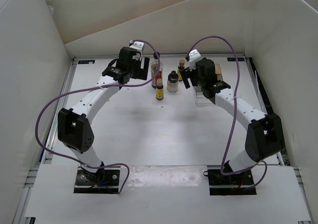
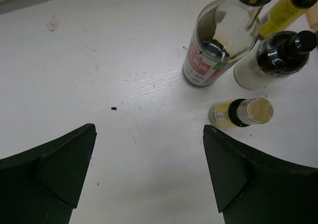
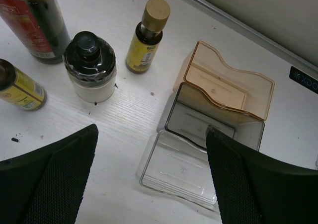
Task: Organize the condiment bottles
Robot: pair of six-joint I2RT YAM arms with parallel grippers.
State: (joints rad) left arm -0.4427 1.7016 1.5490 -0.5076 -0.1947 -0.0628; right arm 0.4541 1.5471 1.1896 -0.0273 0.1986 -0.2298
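Right wrist view: the rack [image 3: 218,114], with tan, smoky and clear trays, sits on the table [image 3: 124,119]. Left of the rack stand the whitish jar [image 3: 91,70], the tan-capped yellow bottle [image 3: 144,47], the dark-red bottle [image 3: 37,25] and the second yellow bottle [image 3: 20,90]. The left gripper [image 2: 149,134] and right gripper [image 3: 151,144] are both spread wide.

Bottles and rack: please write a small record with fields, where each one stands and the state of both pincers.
Tall bottle: upright, far middle of table
Jar: upright, right of tall bottle
Yellow bottles: two, upright; one in front of tall bottle, other beyond jar
Rack: empty, right of bottles
Left pincer: open, holds nothing
Right pincer: open, holds nothing
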